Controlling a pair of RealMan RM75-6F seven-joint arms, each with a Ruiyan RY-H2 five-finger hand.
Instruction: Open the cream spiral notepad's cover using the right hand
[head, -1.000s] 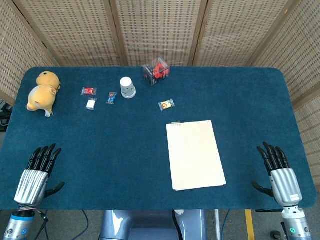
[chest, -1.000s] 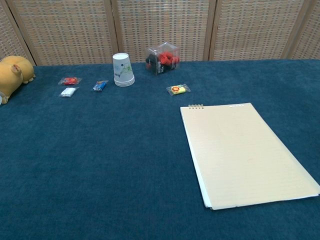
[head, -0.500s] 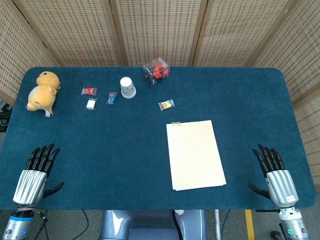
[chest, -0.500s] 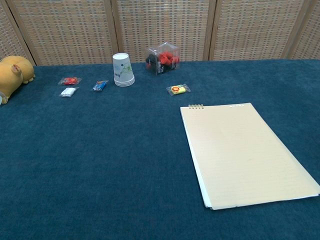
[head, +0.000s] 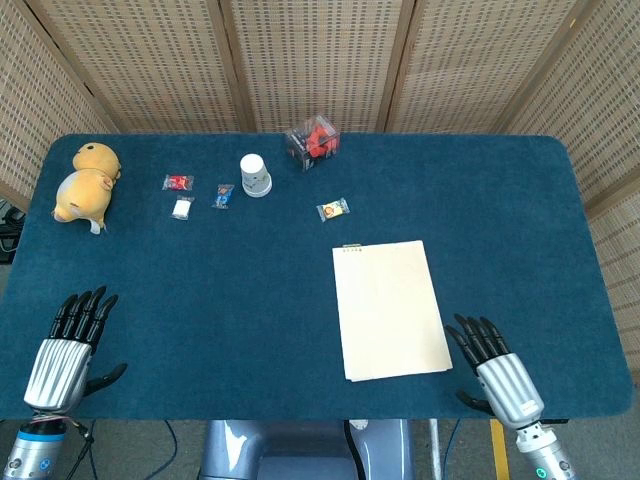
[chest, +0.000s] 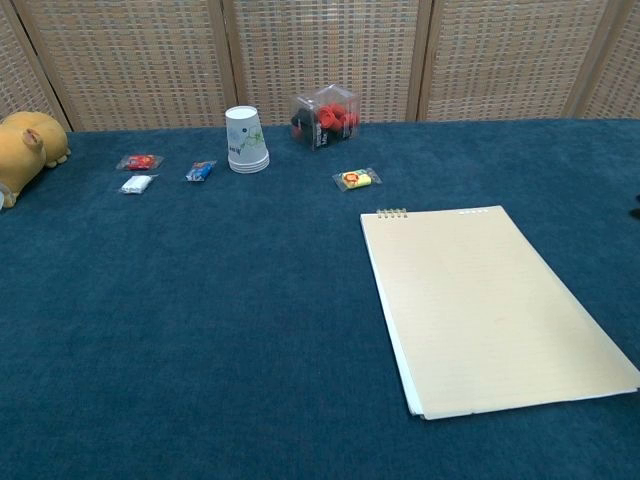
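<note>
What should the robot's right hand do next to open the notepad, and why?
Probably slide the right hand a little left to the cream notepad's near right corner. The cover lies flat and shut, the hand is open and apart from it, and the spiral binding is at the far edge, so the near edge lifts.

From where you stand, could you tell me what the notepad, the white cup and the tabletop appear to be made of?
The notepad looks like matte cream card or paper, lying flat with thin page edges and a wire spiral at its far edge. The white cup seems to be paper, matte with a faint print, upside down. The tabletop looks covered in dark blue felt or carpet, judging by its fuzzy nap.
</note>
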